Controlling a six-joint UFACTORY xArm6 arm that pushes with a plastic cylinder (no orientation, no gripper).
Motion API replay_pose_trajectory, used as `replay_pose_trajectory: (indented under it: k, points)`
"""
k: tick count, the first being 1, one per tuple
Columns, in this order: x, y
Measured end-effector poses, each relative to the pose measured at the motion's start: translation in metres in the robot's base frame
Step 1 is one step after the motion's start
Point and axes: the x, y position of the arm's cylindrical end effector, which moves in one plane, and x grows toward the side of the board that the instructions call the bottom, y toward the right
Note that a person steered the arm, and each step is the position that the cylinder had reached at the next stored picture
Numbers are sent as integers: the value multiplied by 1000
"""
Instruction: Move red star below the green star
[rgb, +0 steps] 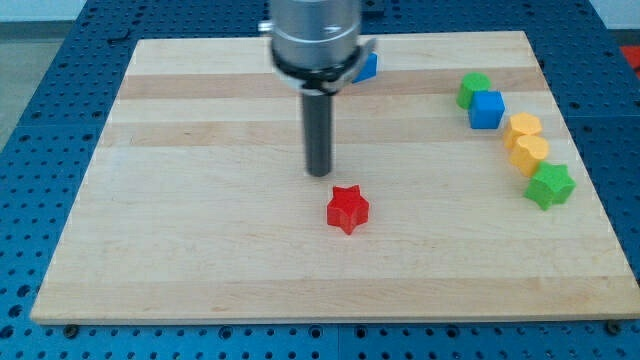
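A pale wooden board (200, 250) lies on a blue perforated table and fills most of the view. The board's left half is bare.

Near the middle, a dark rod hangs from the arm's grey housing at the view's top. There are no jaws here to open or close (the arm ends only in this rod). My tip (319, 174) stands just apart from the red star (348, 209), at about the star's 11 o'clock.

The red star sits slightly below the board's centre, alone, well apart from every other block. It looks small, rigid and light, so it should slide easily on smooth wood and may spin if pushed off-centre. There is nothing to grasp; the sensible contact is a flat push into a notch between two points on its left side. It lies flat, roughly as wide as long, with no clear long axis; one point seems to face the view's bottom.

A blue block (369, 67) peeks from behind the housing at 12 o'clock. At 2 o'clock a curved row starts: a green block (473, 89), a blue cube (487, 110), two yellow blocks (522, 127) (530, 152), then the green star (549, 186) at 3 o'clock from the red star. The goal spot lies below it, near the board's right edge.
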Motion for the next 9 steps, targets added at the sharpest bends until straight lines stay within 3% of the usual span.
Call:
replay_pose_trajectory:
  k: [2, 9]
  points:
    - [36, -31]
    - [74, 125]
